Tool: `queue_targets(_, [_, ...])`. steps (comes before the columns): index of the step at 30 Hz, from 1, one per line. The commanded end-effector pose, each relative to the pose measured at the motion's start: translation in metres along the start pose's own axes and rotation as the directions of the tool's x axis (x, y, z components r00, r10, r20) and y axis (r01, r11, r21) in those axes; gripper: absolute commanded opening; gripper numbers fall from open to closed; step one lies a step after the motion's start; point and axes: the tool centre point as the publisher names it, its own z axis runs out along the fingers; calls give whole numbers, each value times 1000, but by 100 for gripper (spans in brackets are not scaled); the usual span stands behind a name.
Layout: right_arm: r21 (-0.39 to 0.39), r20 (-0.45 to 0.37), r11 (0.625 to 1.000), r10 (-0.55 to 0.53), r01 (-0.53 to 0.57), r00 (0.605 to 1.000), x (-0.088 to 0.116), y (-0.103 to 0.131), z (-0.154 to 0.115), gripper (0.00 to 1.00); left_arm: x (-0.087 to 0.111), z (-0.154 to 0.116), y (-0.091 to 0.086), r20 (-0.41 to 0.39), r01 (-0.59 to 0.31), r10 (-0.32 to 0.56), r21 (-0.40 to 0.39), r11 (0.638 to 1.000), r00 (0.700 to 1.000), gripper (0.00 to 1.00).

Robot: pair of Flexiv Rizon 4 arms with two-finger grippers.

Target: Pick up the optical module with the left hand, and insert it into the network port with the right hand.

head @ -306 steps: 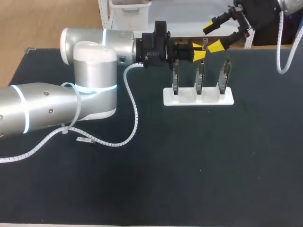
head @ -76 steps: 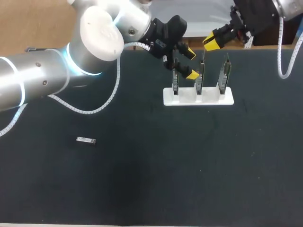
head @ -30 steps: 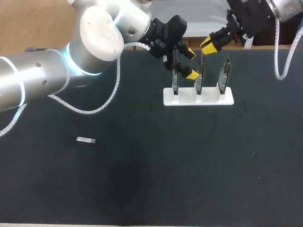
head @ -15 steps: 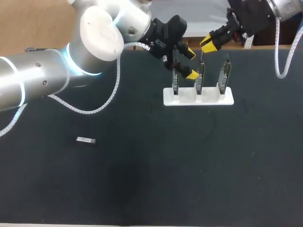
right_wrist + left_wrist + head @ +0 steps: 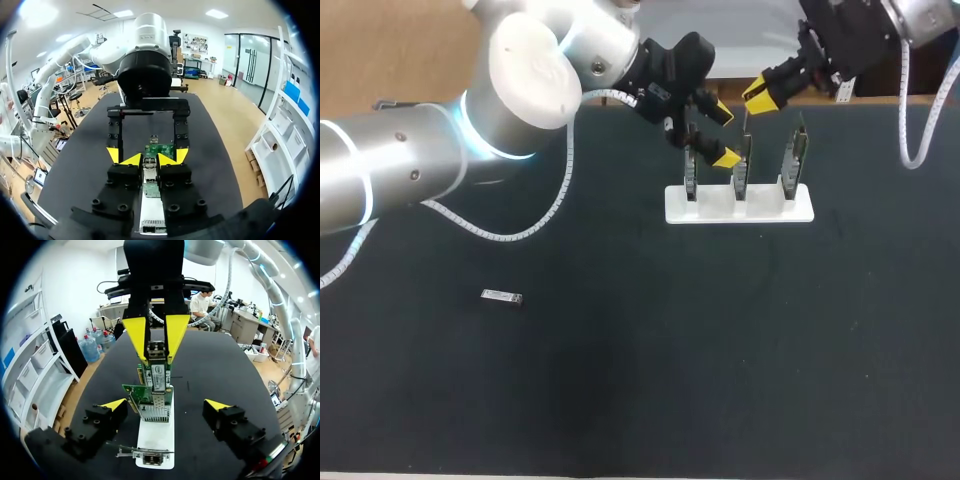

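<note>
My right gripper [image 5: 763,95] hangs over the middle network card [image 5: 742,160] of three standing upright in a white stand [image 5: 740,210]. It is shut on a silver optical module [image 5: 157,351], which shows between its fingers in the right wrist view [image 5: 149,167]. My left gripper [image 5: 720,133] is open just left of that card, holding nothing. In the left wrist view the left gripper [image 5: 165,404] has the stand [image 5: 156,437] and cards between its fingers, untouched, and the right gripper [image 5: 155,337] is ahead. A second small module [image 5: 502,296] lies flat on the mat.
The dark mat [image 5: 720,350] covers the table. The left arm's big white elbow [image 5: 535,70] and its cable [image 5: 500,232] hang over the back left. The two grippers are close together above the stand.
Ten seconds ago the left gripper met the right one above the cards; the left arm has since lowered and swung round. Over the last second the right gripper only shifted slightly.
</note>
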Motion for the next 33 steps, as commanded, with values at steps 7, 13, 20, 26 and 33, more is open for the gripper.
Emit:
queue_targets(7, [12, 9, 999, -34, 34, 999, -3, -1, -2, 0, -1, 1, 2, -5, 1, -1, 3, 1000, 1000, 100])
queue_targets(13, [17, -2, 998, -61, 61, 998, -4, 2, -2, 0, -1, 1, 2, -5, 1, -1, 3, 1000, 1000, 100])
queue_targets(20, [12, -4, 997, -76, 76, 997, -2, 3, 0, 0, -1, 1, 2, -5, 1, -1, 3, 1000, 1000, 100])
queue_targets(26, [16, -10, 997, -79, 79, 997, -1, 2, 1, 0, -1, 1, 2, -5, 1, -1, 3, 1000, 1000, 100])
queue_targets(33, [22, -9, 997, -77, 77, 997, 2, 2, 2, 0, -1, 1, 2, -5, 1, -1, 3, 1000, 1000, 100])
